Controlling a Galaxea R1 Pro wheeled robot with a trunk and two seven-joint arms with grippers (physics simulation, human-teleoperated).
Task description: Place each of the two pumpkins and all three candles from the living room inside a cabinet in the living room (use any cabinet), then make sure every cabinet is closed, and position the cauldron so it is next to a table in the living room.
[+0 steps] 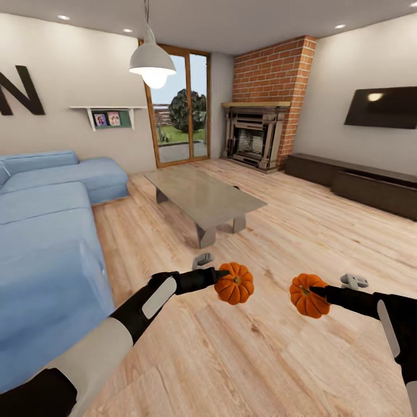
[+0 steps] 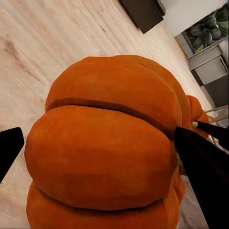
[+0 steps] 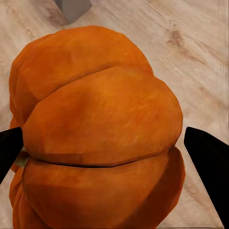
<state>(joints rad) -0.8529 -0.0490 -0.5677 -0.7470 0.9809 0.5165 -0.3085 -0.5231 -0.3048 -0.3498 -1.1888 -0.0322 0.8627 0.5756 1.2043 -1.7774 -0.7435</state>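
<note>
Meanwhile, over the wooden floor (image 1: 243,359), the left gripper (image 1: 223,273) was clamped on one pumpkin (image 1: 234,283) nearer than the table (image 1: 202,197), while the right gripper (image 1: 315,291) was clamped on another pumpkin (image 1: 308,296), the cabinet (image 1: 353,180) far right against the wall.

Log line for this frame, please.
left gripper: holds pumpkin | right gripper: holds second pumpkin | cabinet: closed, ahead right
</note>
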